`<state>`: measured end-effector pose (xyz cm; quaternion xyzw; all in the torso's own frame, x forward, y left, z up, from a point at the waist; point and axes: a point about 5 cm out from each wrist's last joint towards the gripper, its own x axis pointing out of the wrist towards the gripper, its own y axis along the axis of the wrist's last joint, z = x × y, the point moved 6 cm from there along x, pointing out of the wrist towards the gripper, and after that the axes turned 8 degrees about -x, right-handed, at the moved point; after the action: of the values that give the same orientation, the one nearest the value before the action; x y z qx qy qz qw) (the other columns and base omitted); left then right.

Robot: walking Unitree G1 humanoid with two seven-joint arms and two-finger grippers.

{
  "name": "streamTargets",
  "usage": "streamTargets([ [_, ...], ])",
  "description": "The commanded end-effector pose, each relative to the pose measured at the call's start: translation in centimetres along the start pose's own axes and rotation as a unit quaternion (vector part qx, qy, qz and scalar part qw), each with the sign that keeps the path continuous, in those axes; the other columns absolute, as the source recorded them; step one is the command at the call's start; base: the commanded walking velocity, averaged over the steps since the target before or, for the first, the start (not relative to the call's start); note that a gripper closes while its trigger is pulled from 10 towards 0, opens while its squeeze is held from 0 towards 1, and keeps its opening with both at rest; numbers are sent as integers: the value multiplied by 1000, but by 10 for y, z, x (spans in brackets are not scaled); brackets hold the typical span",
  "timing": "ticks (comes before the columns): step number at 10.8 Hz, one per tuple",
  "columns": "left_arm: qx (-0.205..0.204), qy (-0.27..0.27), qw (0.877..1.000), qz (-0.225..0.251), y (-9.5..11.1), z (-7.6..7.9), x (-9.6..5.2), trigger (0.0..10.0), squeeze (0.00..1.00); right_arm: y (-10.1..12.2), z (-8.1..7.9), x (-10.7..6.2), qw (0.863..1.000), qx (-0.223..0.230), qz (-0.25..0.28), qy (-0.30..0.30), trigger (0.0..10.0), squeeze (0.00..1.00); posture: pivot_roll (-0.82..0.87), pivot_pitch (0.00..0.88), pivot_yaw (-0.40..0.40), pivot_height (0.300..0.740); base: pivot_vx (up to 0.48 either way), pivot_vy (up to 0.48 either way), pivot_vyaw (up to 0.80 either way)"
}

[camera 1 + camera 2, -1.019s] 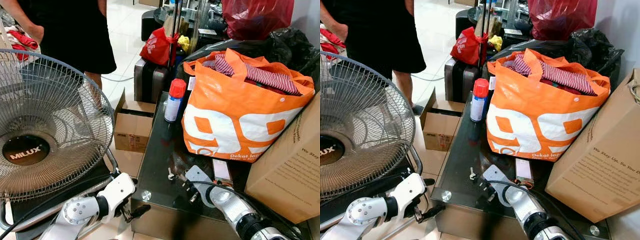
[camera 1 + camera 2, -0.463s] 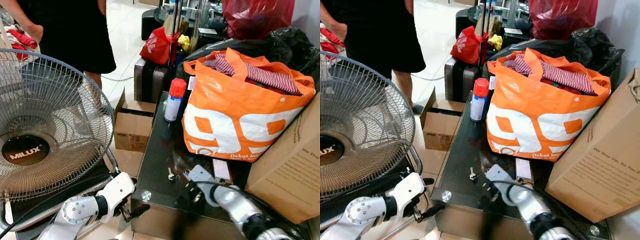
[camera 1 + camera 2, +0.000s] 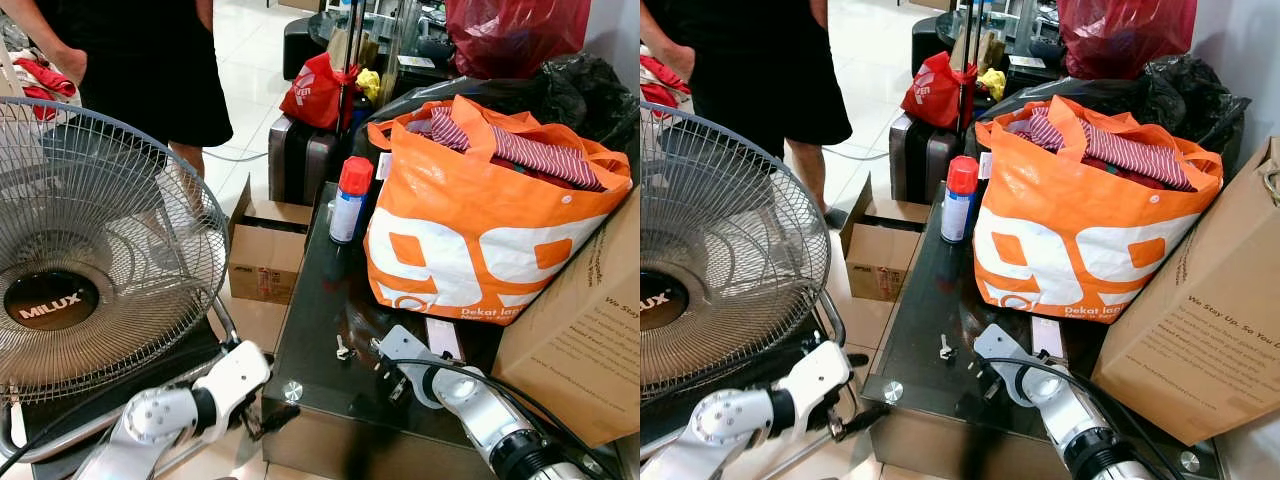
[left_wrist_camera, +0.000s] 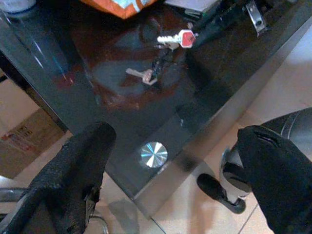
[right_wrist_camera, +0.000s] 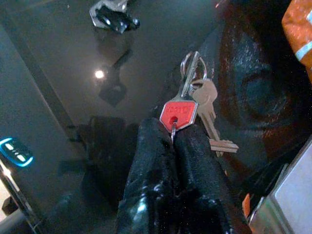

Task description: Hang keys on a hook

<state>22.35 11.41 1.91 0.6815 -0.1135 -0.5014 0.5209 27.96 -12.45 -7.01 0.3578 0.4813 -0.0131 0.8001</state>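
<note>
The right gripper (image 5: 173, 134) is clenched on the keys (image 5: 187, 105), pinching the red-headed key just above the near part of the dark glass table (image 3: 320, 300). Over the last second this arm has stayed nearly still with the bunch, and the pickup looks secured; carrying it to a hook remains. The left gripper (image 4: 170, 161) hangs spread wide beside the table's near left corner, near the fan (image 3: 90, 250).
</note>
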Motion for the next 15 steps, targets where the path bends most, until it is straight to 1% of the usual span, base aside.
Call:
streamTargets([
  [1, 8, -2, 1000, 10, 10, 0, -2, 10000, 0, -4, 3, -3, 1000, -1, -9, -3, 10000, 1000, 2, 0, -104, 740, 0, 0, 0],
  [5, 7, -1, 1000, 9, 13, 1, -2, 10000, 0, -8, 2, -4, 1000, -7, -17, 0, 10000, 1000, 3, 0, -111, 740, 0, 0, 0],
  [7, 4, 2, 1000, 6, 11, 1, -2, 10000, 0, -8, 1, -3, 1000, -4, -19, -4, 10000, 1000, 5, 0, -113, 740, 0, 0, 0],
  [8, 3, 2, 1000, 4, 10, 1, -2, 10000, 0, -6, 1, 0, 1000, 14, -17, -12, 10000, 0, 6, 0, -113, 740, 0, 0, 0],
  [9, 3, 2, 1000, 3, 9, 1, -2, 10000, 0, -6, 1, 1, 999, 22, -18, -13, 10000, 0, 8, 0, -113, 740, 0, 0, 0],
  [10, 3, 2, 1000, 2, 8, 1, -2, 10000, 0, -7, 0, 2, 999, 24, -20, -14, 4941, 0, 9, 0, -112, 740, 0, 0, 0],
  [11, 4, 3, 1000, 1, 6, 1, -2, 10000, 0, -7, 1, 2, 999, 30, -21, -19, 1294, 0, 10, 0, -111, 740, 0, 0, 0],
  [12, 4, 2, 1000, 0, 5, 1, -2, 10000, 0, -8, 3, 3, 999, 32, -24, -25, 0, 0, 10, 0, -111, 740, 0, 0, 0],
  [15, 5, 2, 1000, -3, 3, 0, -2, 10000, 0, -11, 4, 5, 999, 30, -32, -29, 0, 0, 10, 0, -109, 740, 0, 0, 0],
])
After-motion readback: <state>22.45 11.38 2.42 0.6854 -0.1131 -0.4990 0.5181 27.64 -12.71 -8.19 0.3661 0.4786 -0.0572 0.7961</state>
